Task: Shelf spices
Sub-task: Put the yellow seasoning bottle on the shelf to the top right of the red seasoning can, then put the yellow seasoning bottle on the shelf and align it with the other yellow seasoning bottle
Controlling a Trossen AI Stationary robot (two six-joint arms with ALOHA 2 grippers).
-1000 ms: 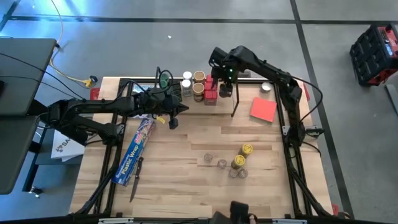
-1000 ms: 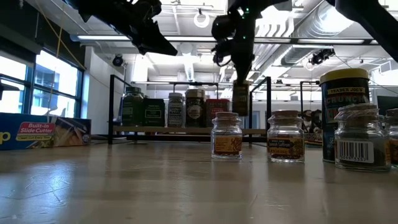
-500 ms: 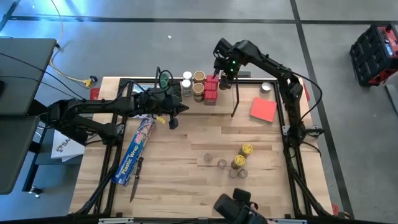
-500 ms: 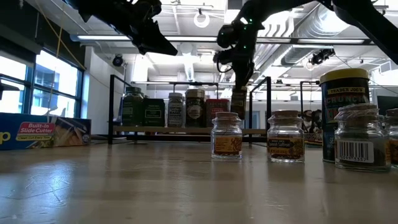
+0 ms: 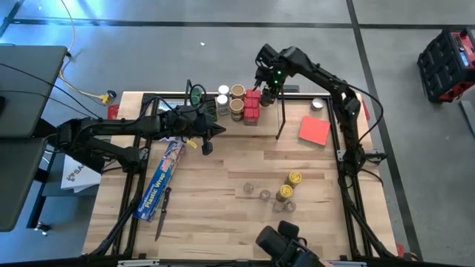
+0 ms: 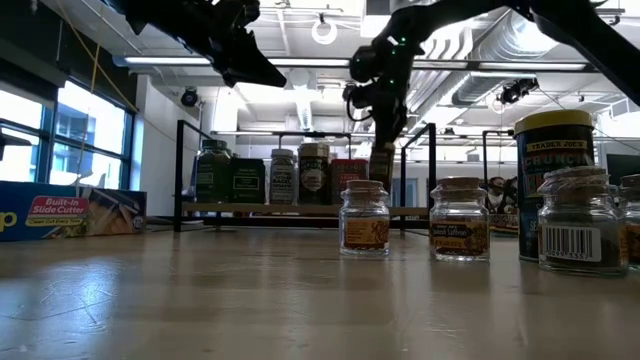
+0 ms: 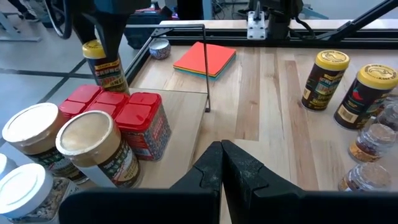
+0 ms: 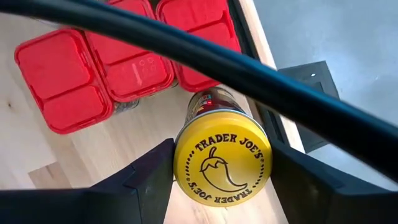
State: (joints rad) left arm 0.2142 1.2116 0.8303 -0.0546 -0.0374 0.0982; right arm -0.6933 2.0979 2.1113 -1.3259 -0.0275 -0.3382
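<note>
Fingers of your right gripper (image 8: 222,165) clamped a round yellow-lidded jar (image 8: 221,163) beside glossy red square tins (image 8: 93,65); left gripper (image 7: 222,163) sat closed.

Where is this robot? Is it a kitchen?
Probably not a kitchen. It looks like a workshop or lab: bare pipes on the ceiling, a concrete floor, and a wooden table in a metal frame.

Both arms are dark, almost black, built of slim tubular links joined by bulkier rounded joint housings. The left arm (image 5: 111,133) carries thin black cables along its links and a yellow tag or label near its wrist. The right arm (image 5: 326,85) shows a small green indicator light close to its wrist, with cable loops hanging off its upper link. The fingers (image 7: 239,171) are matte black, wedge-shaped, with smooth moulded faces and bevelled edges.
</note>
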